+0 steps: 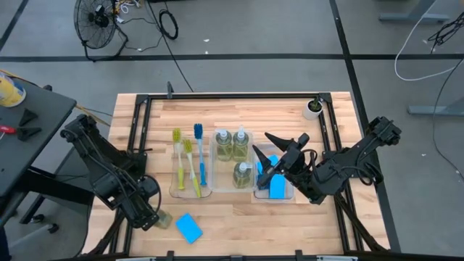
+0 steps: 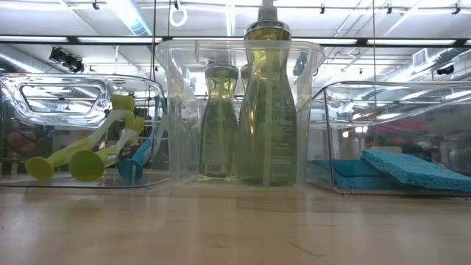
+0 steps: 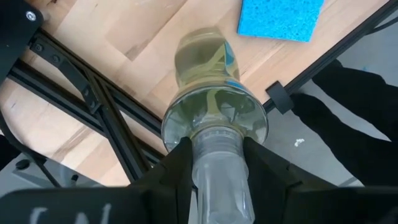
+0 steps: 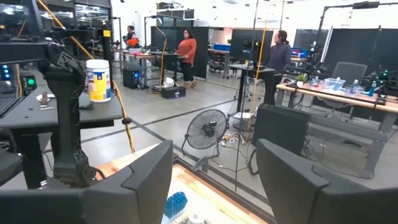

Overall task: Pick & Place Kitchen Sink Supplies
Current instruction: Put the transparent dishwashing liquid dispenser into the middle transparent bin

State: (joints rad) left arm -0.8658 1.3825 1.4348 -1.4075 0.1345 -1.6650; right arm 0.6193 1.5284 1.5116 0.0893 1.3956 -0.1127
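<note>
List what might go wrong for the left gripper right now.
1. The left gripper grips a soap bottle only at its neck, so the liquid-filled body may swing or slip.
2. The bottle sits by the black table frame at the table's near corner; a slip could send it off the edge.
3. A blue sponge lies close beside it and could be knocked.
</note>
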